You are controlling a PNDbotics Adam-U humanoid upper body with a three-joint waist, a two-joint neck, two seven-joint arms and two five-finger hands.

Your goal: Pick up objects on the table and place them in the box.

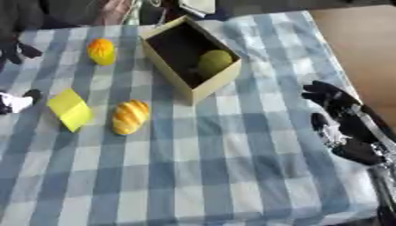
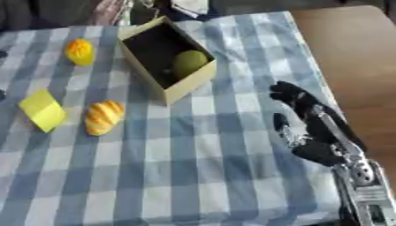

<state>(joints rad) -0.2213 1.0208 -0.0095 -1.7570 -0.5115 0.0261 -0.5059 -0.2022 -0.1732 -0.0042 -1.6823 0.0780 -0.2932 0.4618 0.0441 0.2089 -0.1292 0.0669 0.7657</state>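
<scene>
**One fruit boxed, three things left on the cloth**

Open cardboard box (image 1: pixel 203 84) at the far middle of the tabletop (image 1: pixel 232 176), set askew, long axis running from far-left to near-right. Inside, one green round fruit (image 1: pixel 215 62) against the near-right end; rest of the dark interior bare.

Left of the box, well apart from it, an orange-yellow fruit (image 1: pixel 101 51), upright, long axis roughly toward the far edge. Nearer, a striped bread roll (image 1: pixel 130 116), long axis tilted from near-left to far-right, its far end pointing toward the box. Just beside the roll on the left, a thick yellow block (image 1: pixel 70 109), lying diagonally, not touching the roll.

Right hand (image 2: pixel 309 128) over the right side of the cloth, close to the tabletop's right edge, fingers (image 2: pixel 287 93) straight and spread, pointing toward the left, holding nothing. Left hand (image 1: pixel 15 102) barely showing at the left edge, near the yellow block; state of its fingers not possible to tell.

Wide stretch of checked cloth free across the near half and between the box and the right hand. Bare wood beyond the right edge.
</scene>
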